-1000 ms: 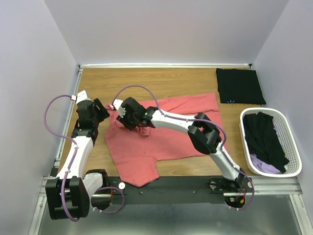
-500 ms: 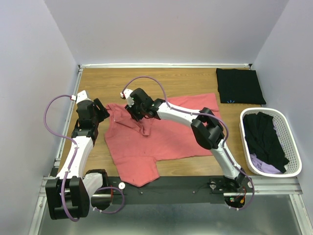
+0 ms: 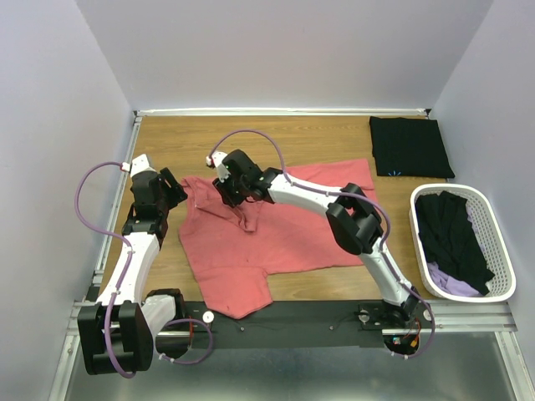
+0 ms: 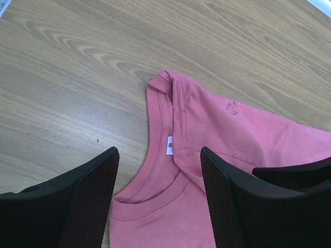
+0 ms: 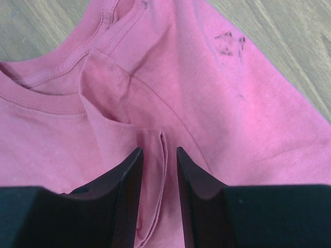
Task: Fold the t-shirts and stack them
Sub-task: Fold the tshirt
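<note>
A coral-pink t-shirt [image 3: 292, 238] lies spread on the wooden desk [image 3: 276, 138]. The right hand [image 5: 159, 151], narrowed, is open around a raised pleat, not yet gripping it, near the collar, probably to pull that shoulder flat. The left hand [image 4: 159, 152] hovers wide open over the collar, holding nothing.

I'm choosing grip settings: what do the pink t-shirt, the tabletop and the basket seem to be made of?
The pink t-shirt: soft matte knit, likely cotton, judging by its ribbed collar, stitched seams and loose folds. The tabletop: smooth wood-grain surface, possibly laminate. The basket: white plastic by its look, with moulded slatted walls.
</note>
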You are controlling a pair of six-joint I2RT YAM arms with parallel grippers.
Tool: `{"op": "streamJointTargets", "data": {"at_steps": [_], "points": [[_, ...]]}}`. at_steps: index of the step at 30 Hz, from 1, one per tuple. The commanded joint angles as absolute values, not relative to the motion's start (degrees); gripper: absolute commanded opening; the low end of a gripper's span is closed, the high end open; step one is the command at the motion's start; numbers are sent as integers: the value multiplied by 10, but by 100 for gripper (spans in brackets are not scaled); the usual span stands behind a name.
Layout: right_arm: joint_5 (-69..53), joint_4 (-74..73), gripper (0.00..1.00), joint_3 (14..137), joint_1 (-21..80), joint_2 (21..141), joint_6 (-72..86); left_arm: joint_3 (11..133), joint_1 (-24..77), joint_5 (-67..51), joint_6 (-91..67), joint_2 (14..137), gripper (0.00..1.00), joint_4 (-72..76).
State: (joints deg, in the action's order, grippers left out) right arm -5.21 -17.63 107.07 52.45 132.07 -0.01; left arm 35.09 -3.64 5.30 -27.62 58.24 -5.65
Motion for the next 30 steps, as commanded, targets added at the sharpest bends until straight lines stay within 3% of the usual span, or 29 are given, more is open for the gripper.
{"op": "streamJointTargets", "data": {"at_steps": [1,16,24,30], "points": [[-69,-171,40,1092,519,1346,20,342,-40,40,-273,577,72,-46],[-103,-171,31,1101,516,1372,18,341,-40,38,-273,576,72,-45],[-143,-171,0,1098,516,1347,11,340,-39,37,-273,577,72,-44],[-142,-171,1,1085,516,1312,9,341,-40,37,-273,575,72,-44]]}}
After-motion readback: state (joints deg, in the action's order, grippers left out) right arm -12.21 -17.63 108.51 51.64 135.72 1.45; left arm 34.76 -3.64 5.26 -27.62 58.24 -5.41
